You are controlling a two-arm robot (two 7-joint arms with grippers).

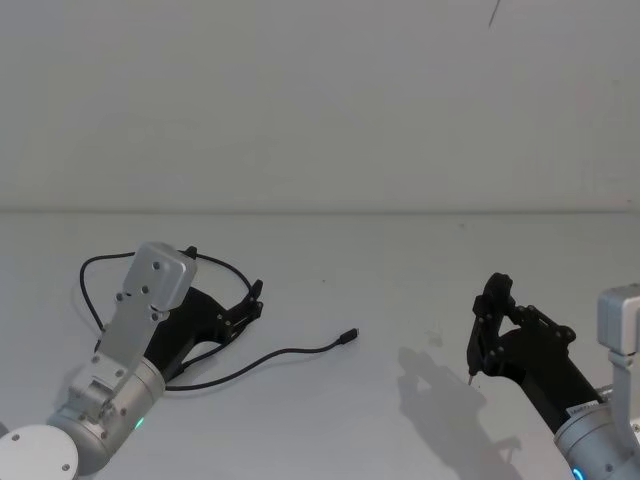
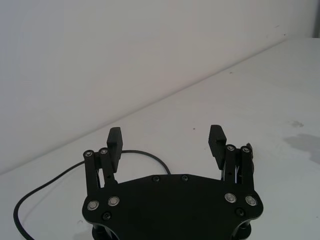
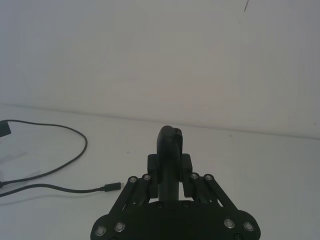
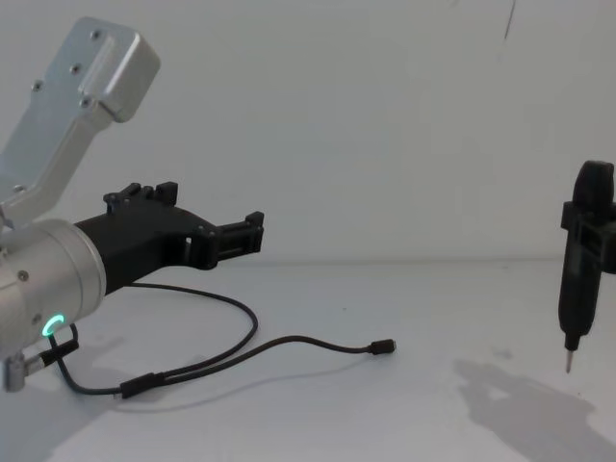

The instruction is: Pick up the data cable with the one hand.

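The data cable [image 1: 285, 354] is long, thin and black. It lies on the white table in a loop, and its small plug [image 1: 348, 336] points right. In the chest view the small plug [image 4: 383, 347] lies mid-table and a thicker plug [image 4: 140, 385] lies near my left arm. My left gripper [image 1: 246, 306] hovers open over the loop with nothing between its fingers. In the left wrist view the cable [image 2: 145, 153] curves past under the spread fingers [image 2: 114, 142] of the left gripper [image 2: 166, 142]. My right gripper [image 1: 487, 312] is shut on a pen-shaped tool [image 4: 576, 289], held off to the right.
The white table [image 1: 400, 270] meets a plain white wall behind. The tool's metal tip [image 4: 568, 362] hangs just above the table on the right, casting a shadow [image 4: 525, 399]. In the right wrist view the cable [image 3: 75, 150] lies well away from the right gripper [image 3: 171, 165].
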